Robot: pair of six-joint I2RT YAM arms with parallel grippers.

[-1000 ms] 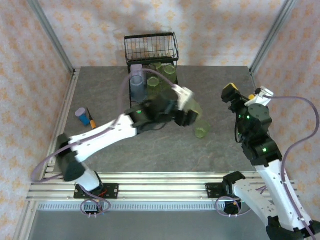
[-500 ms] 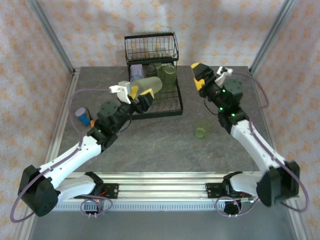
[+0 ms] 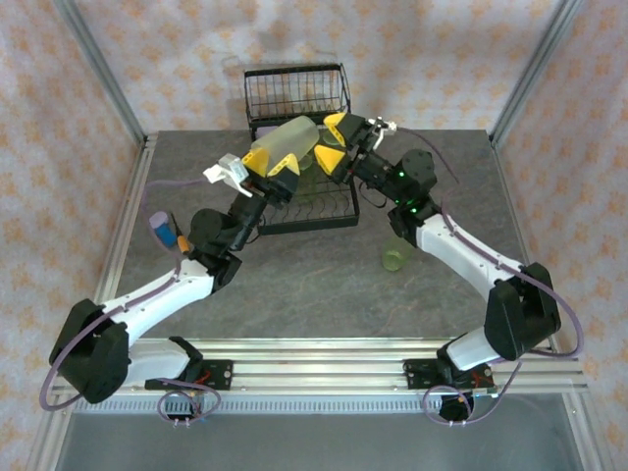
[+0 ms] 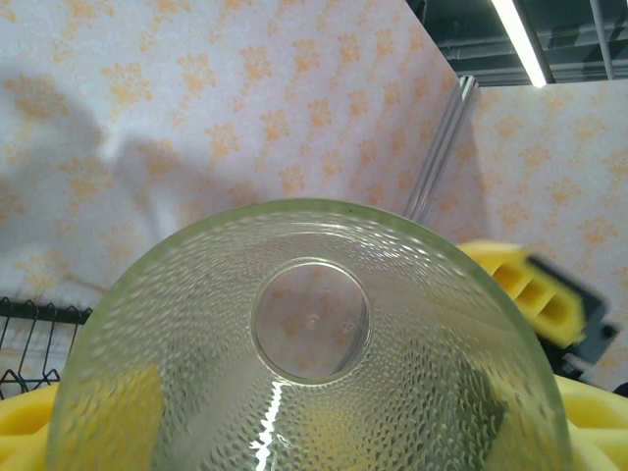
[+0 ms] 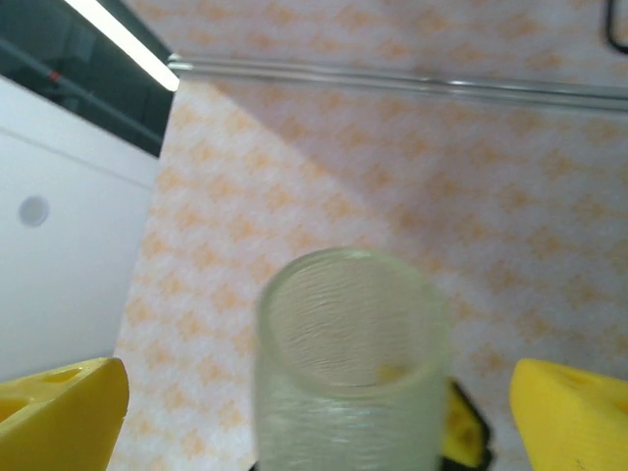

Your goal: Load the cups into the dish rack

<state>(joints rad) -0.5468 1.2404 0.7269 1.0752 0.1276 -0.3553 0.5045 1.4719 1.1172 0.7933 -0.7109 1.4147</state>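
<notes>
While the left gripper point(image 3: 274, 160) is clamped around the mouth end of a light green translucent plastic tumbler point(image 3: 292, 140), that cup is held in the air on a slant. Its base points up and away toward the right gripper point(image 3: 331, 140). In the left wrist view the open mouth faces the lens, with a yellow finger point(image 4: 108, 422) pressed against each side.

The right gripper stands wide open at the base end. In the right wrist view its two yellow fingers point(image 5: 59, 407) sit well out to either side of the base, and clear gaps show that they do not touch it.

Directly below the held tumbler lies the black wire dish rack point(image 3: 314, 223), its flat tray toward the arms and its raised wire basket point(image 3: 297, 93) at the far end against the patterned wall. Both grippers hide part of the tray.

Another light green tumbler point(image 3: 395, 257) stands alone on the grey table point(image 3: 294, 285), right of the rack and apart from it. Far to the left sits a small blue cylinder point(image 3: 160, 228), just beside an orange object point(image 3: 181, 238).
</notes>
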